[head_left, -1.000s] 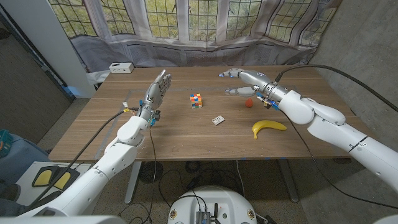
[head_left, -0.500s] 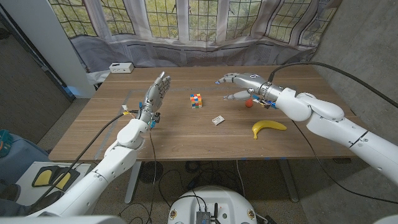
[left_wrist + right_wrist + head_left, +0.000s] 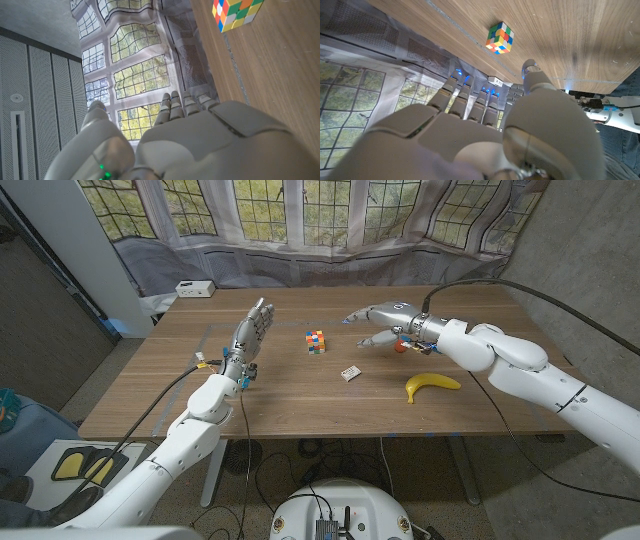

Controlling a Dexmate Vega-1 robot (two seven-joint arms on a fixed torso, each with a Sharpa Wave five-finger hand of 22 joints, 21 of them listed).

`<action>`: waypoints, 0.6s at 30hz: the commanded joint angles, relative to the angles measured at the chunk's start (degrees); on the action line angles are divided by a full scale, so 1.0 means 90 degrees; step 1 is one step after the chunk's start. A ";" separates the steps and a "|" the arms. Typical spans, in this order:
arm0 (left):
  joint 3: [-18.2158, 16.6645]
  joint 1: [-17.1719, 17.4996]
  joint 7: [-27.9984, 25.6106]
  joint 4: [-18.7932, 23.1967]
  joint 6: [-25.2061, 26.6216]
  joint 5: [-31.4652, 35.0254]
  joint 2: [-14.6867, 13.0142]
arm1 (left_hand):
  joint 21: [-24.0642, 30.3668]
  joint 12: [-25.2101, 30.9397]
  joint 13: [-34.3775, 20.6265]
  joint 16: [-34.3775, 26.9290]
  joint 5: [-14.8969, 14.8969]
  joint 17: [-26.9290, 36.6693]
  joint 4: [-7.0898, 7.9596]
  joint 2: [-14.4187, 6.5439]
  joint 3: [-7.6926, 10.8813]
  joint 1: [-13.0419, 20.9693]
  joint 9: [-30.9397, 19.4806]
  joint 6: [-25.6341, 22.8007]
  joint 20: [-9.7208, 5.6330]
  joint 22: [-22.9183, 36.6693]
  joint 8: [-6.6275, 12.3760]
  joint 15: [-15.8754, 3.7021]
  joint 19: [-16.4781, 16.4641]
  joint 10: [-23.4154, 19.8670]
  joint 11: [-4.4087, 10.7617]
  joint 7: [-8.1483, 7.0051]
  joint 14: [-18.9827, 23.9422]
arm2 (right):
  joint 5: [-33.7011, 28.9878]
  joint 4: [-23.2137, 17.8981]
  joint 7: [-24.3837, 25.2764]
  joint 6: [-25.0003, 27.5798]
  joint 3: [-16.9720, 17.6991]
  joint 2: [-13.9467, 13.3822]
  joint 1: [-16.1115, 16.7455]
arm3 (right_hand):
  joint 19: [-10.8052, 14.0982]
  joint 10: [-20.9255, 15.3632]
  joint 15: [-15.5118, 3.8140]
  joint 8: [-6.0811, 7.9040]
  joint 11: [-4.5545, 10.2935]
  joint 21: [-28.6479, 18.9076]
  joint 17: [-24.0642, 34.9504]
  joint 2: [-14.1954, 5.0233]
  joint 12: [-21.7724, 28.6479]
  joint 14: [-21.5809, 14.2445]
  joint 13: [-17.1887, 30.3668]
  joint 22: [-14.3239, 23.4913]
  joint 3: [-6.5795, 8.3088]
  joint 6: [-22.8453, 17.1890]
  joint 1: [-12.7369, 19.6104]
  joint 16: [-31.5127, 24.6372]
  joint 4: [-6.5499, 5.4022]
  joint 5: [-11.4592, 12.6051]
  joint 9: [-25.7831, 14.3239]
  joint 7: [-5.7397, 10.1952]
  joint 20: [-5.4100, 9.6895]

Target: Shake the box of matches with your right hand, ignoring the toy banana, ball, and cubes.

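Observation:
The small matchbox lies on the wooden table near its middle. My right hand hovers open above and behind it, fingers spread toward the table's centre, holding nothing. It partly covers the red ball. A multicoloured cube stands left of the right hand. The yellow toy banana lies to the right of the matchbox. My left hand stands upright and open over the table's left part, away from the objects.
A white box sits at the table's far left corner. Windows with a curtain rise behind the far edge. A cable runs along my left arm and another arcs over my right arm.
My right hand has moved left and slightly down toward the matchbox, now partly in front of the ball. The left hand has barely shifted.

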State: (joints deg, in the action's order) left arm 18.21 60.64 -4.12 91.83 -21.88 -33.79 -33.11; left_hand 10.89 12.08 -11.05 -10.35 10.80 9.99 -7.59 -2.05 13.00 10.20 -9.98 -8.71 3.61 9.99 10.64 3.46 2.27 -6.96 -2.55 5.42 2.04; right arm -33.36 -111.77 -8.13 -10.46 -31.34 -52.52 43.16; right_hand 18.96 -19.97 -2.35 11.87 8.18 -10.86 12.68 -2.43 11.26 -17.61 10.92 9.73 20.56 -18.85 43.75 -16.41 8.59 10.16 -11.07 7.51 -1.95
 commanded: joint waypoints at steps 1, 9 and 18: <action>-0.0033 0.0101 -0.0018 0.0109 0.0004 0.0004 -0.0054 | 0.0027 0.0031 -0.0016 -0.0040 -0.0004 0.0025 -0.0005 0.0028 0.0043 0.0068 -0.0018 -0.0060 0.0021 0.0034 0.0027 -0.0009 0.0023 -0.0051 0.0025 0.0008 0.0018 | -0.0437 -0.0027 -0.0739 0.0269 -0.0257 0.0088 -0.0244 | 0.0077 -0.0069 0.0011 0.0041 0.0054 -0.0060 0.0014 -0.0029 0.0031 -0.0007 0.0019 0.0019 -0.0030 -0.0083 0.0040 0.0010 0.0013 -0.0004 -0.0032 0.0045 0.0008; -0.0046 0.0109 -0.0005 0.0089 -0.0030 -0.0009 -0.0042 | 0.0027 0.0035 -0.0017 -0.0041 -0.0005 0.0025 -0.0003 0.0028 0.0041 0.0067 -0.0018 -0.0062 0.0030 0.0034 0.0025 0.0000 0.0029 -0.0067 0.0015 0.0014 0.0022 | -0.0688 -0.0001 -0.1048 0.0446 -0.0453 0.0197 -0.0393 | 0.0136 -0.0342 0.0116 0.0150 0.0123 -0.0068 0.0003 0.0030 0.0103 0.0156 0.0016 0.0018 -0.0072 -0.0420 0.0116 0.0089 0.0054 -0.0006 -0.0031 0.0087 0.0023; -0.0043 0.0024 0.0083 -0.0045 -0.0008 -0.0057 -0.0040 | 0.0027 0.0041 -0.0016 -0.0044 -0.0007 0.0025 0.0001 0.0030 0.0037 0.0063 -0.0018 -0.0091 0.0029 0.0035 0.0032 -0.0006 0.0037 -0.0091 -0.0009 0.0018 0.0034 | -0.1063 0.0018 -0.1467 0.0851 -0.0719 0.0375 -0.0544 | 0.0223 -0.0504 0.0197 0.0146 0.0103 -0.0084 -0.0007 0.0083 0.0110 0.0377 0.0010 0.0019 -0.0145 -0.0527 0.0098 0.0190 0.0032 -0.0005 -0.0024 0.0102 -0.0008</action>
State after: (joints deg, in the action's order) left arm 17.89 61.42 -4.19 92.55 -22.04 -33.89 -33.47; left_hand 10.90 12.08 -11.05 -10.35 10.81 9.99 -7.58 -2.04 13.00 10.20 -9.98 -9.02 3.61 9.99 10.64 3.46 2.27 -7.17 -2.76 5.74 2.04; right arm -37.97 -111.83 -15.27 -7.66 -35.35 -50.67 39.88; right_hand 20.43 -24.37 -0.73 13.00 9.11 -11.31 12.51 -1.90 11.92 -14.70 10.93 9.73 19.57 -23.55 44.28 -14.84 8.91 10.16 -11.07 8.49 -1.99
